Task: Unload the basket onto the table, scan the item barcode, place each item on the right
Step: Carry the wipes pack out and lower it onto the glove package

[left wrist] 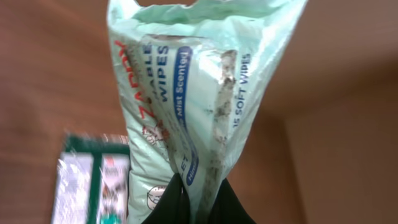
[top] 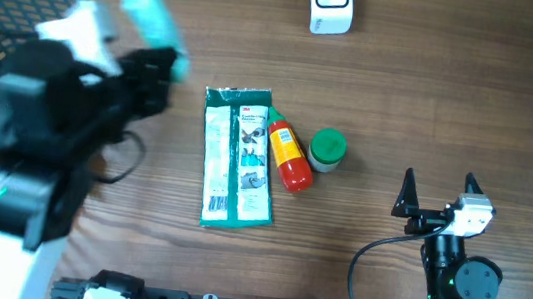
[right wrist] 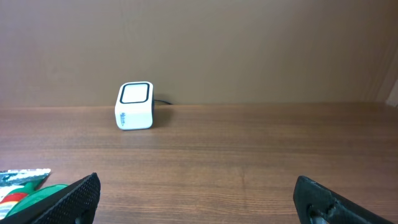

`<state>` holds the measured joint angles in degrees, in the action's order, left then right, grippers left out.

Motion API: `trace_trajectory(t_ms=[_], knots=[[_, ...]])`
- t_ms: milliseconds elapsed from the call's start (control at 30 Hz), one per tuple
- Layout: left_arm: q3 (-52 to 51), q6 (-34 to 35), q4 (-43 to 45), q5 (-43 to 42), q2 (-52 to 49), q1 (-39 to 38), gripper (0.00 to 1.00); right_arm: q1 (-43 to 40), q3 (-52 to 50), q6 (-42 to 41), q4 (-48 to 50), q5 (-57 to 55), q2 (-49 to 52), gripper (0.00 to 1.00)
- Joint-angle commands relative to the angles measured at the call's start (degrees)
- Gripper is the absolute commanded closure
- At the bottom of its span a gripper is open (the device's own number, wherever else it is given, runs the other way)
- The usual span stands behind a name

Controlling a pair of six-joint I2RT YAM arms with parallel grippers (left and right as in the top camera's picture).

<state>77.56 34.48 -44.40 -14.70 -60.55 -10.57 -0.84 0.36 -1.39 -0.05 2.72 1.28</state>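
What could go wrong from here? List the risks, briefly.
1. The left hand pinches the soft wipes pack by one thin edge; it could slip or flop.
2. No barcode shows on its visible face, so it may reach the scanner wrong side on.
3. The scanner stands far off across the table: a long carry.

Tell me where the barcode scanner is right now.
The white scanner stands at the far edge of the table, about midway across in the overhead view, well beyond the green-capped container.

Crumpled mint-green wipes pack aloft
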Motion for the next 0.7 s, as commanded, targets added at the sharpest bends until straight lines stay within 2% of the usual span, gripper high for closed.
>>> trace_trajectory(t_ms=[0,300,500,667], knots=[[0.4,-4.7,-2.3,4.3,-8.5,-9.2,0.96,0.3,0.0,0.5,0.1,-0.1,0.1,0.0],[0.4,-4.0,-5.6,5.8,-28.6,-18.7,0.96,0.3,0.0,0.5,0.1,-0.2,0.1,0.0],[0.3,-4.0,-7.9,10.1,-34.2,-19.7,0.96,0.3,0.0,0.6,0.1,-0.2,0.1,0.0],[0.3,-4.0,-9.4,10.5,-37.5,-19.7,0.96,0.3,0.0,0.5,0.1,-0.2,0.1,0.0]])
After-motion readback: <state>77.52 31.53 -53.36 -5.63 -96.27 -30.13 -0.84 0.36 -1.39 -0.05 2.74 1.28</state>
